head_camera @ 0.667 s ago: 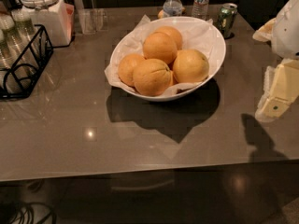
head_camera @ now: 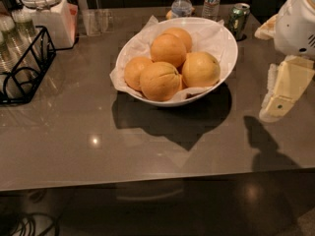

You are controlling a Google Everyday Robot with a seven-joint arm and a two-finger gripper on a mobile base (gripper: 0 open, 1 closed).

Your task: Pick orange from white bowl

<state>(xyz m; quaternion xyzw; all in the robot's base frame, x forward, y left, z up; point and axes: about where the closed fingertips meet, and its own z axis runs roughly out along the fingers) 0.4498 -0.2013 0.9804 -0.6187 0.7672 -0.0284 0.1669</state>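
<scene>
At the right edge of the tabletop [head_camera: 98, 146], the jaws hang above the surface, the arm behind them cut off by the frame. The jaws are spread fully open. Well to their left, the orange [head_camera: 201, 69] lies in the white bowl [head_camera: 229, 58], touching its neighbours, which partly hide one another. Since the earlier frame, jaws and fruit have barely shifted. Beyond the jaws and to their left, the labels on a green can [head_camera: 239, 16] and a water bottle [head_camera: 182, 5] are unreadable.

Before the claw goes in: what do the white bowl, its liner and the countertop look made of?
White bowl: glossy, likely ceramic or melamine; smooth rim with a sheen. Liner: crumpled white paper, creased edges sticking past the rim. Countertop: polished grey stone or laminate; it mirrors lights. The claw, cream plastic by its look, hangs right of the bowl.
</scene>
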